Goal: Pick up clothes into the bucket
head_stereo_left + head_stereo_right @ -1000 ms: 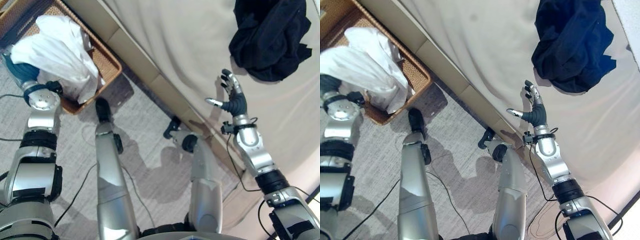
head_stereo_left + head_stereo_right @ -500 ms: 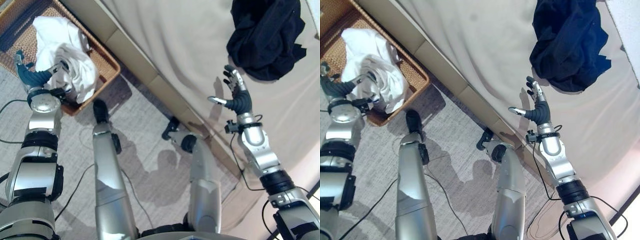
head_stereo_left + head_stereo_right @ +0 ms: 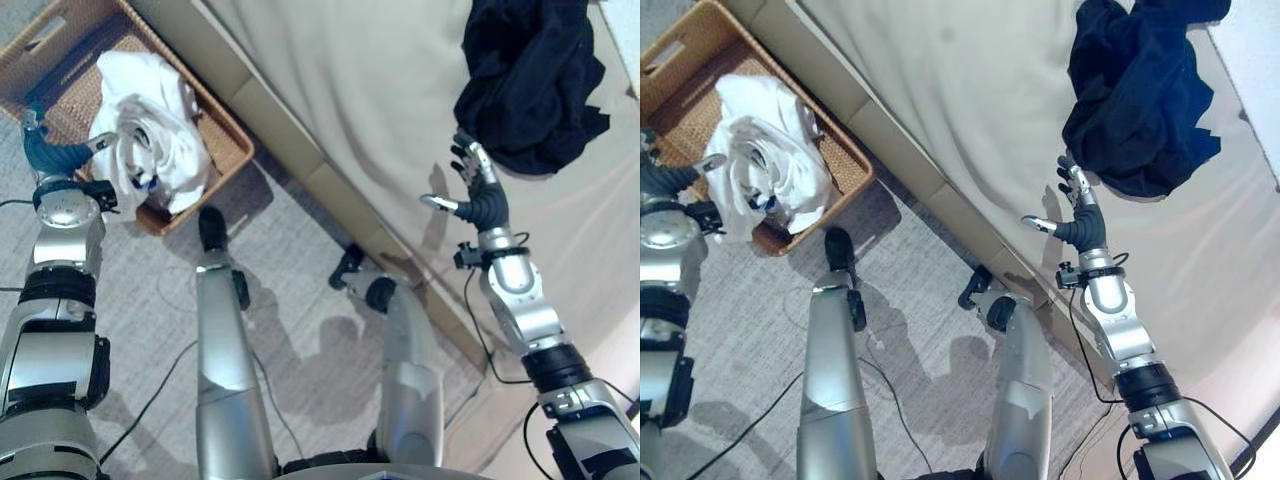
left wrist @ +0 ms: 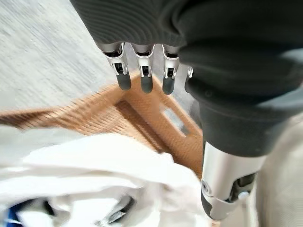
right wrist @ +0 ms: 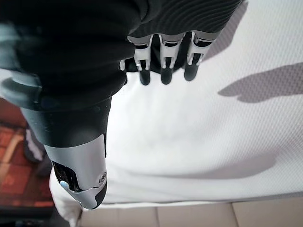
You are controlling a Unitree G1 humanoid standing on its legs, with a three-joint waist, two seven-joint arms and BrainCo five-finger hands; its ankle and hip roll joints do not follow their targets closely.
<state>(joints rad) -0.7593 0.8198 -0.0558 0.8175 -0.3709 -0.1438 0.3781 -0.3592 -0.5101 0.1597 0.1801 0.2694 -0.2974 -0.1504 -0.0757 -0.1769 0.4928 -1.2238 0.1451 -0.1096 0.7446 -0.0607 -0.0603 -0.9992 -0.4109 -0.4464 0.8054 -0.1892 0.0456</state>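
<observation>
A brown wicker basket [image 3: 226, 140] stands on the carpet at the upper left, with a crumpled white garment [image 3: 150, 150] lying in it. My left hand [image 3: 52, 154] hovers open at the basket's near side, just beside the white cloth, holding nothing. In the left wrist view its straight fingers [image 4: 144, 80] point over the basket [image 4: 156, 118] and the white garment [image 4: 94, 161]. A dark navy garment [image 3: 530, 80] lies bunched on the bed at the upper right. My right hand [image 3: 480, 200] is open above the sheet, just short of that garment's lower edge, fingers [image 5: 163, 71] spread.
The bed [image 3: 350, 70] with its pale sheet [image 5: 189, 132] fills the upper right; its beige side board [image 3: 300, 150] runs diagonally between basket and mattress. Grey carpet [image 3: 130, 300] lies in front.
My left hand has let go of the white garment, which has settled into the basket. My right hand has edged closer to the dark garment. The camera has shifted a little.
</observation>
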